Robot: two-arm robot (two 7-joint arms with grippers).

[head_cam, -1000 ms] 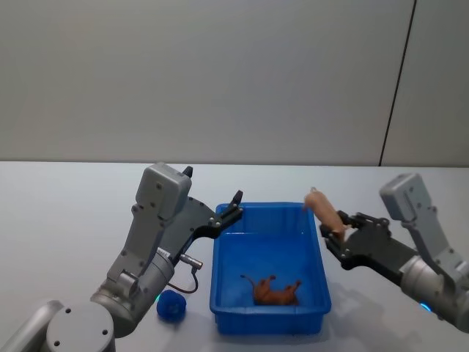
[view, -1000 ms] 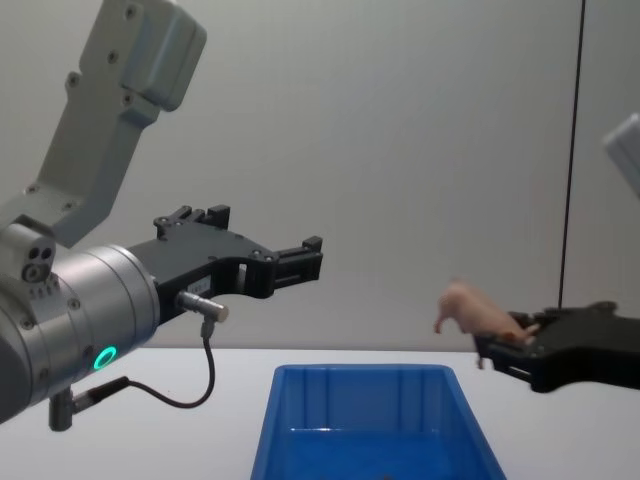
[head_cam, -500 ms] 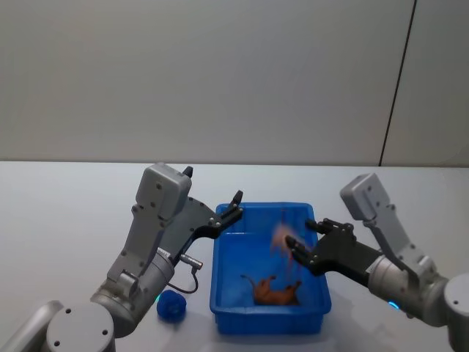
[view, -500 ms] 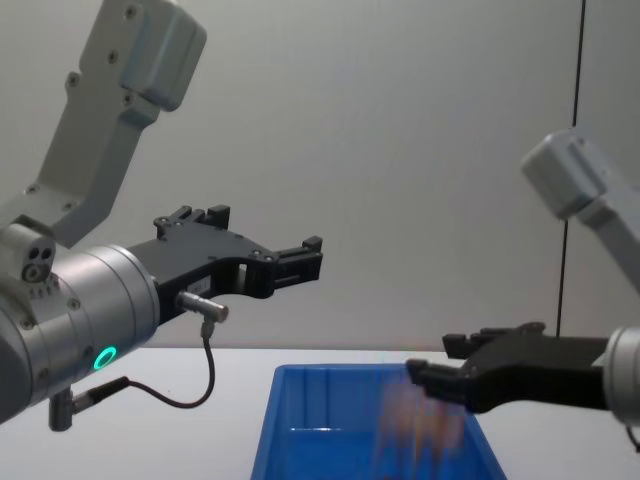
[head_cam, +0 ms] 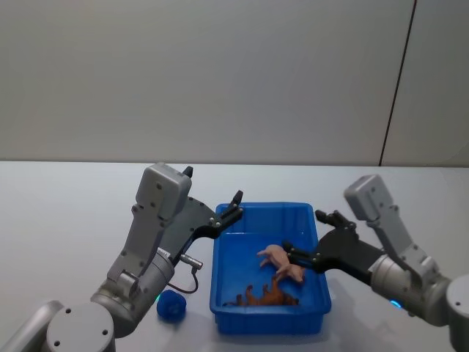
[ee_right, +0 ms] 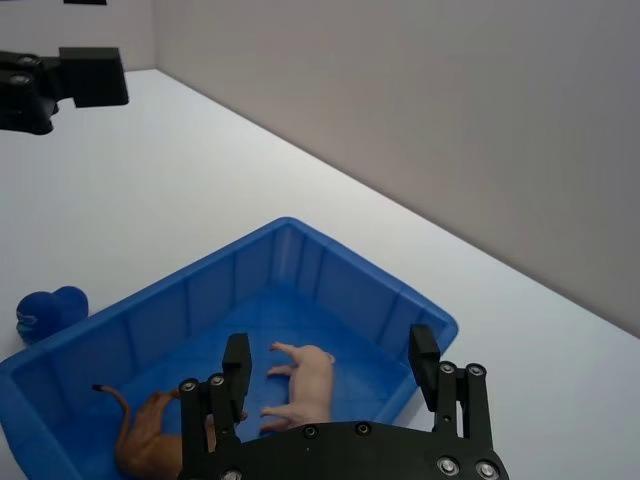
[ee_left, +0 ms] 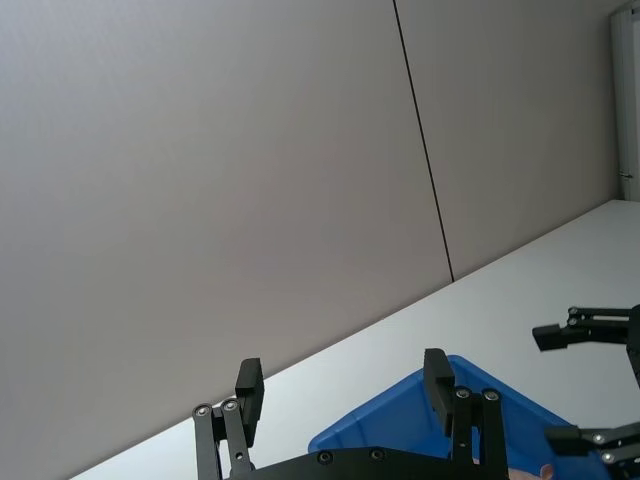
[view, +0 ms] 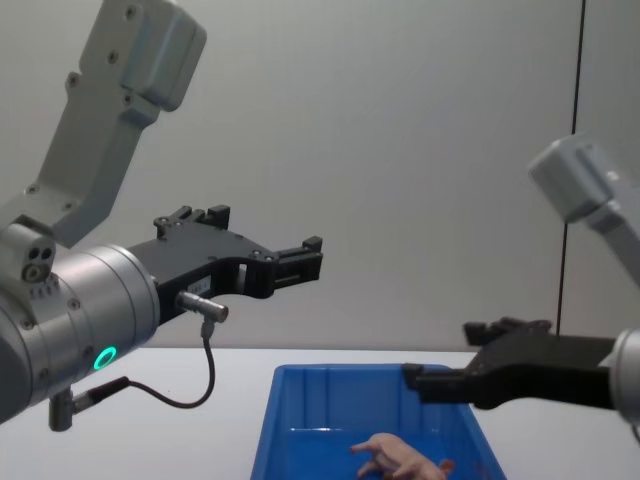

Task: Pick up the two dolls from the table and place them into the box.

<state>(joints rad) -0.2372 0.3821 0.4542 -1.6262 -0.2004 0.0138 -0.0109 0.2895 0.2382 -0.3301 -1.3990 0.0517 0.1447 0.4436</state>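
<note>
The peach-pink doll [head_cam: 282, 262] lies on its side inside the blue box [head_cam: 270, 323]; it also appears in the right wrist view [ee_right: 305, 385] and the chest view [view: 400, 461]. My right gripper [head_cam: 306, 233] hangs open just above the box's right side with nothing between its fingers [ee_right: 423, 355]. The dark blue doll [head_cam: 170, 306] sits on the white table [head_cam: 66, 220], just outside the box's near left corner [ee_right: 45, 310]. My left gripper [head_cam: 231, 207] is open and empty, held in the air above the box's far left corner [view: 305, 258].
A brown animal toy [head_cam: 264, 295] lies in the box's near half, beside the pink doll [ee_right: 145, 440]. My left forearm [head_cam: 146, 249] rises over the table left of the box, above the blue doll. A grey wall stands behind the table.
My right gripper swung in from the right over the box and opened. The pink doll dropped out of it and now lies on the box floor. The left arm has not moved.
</note>
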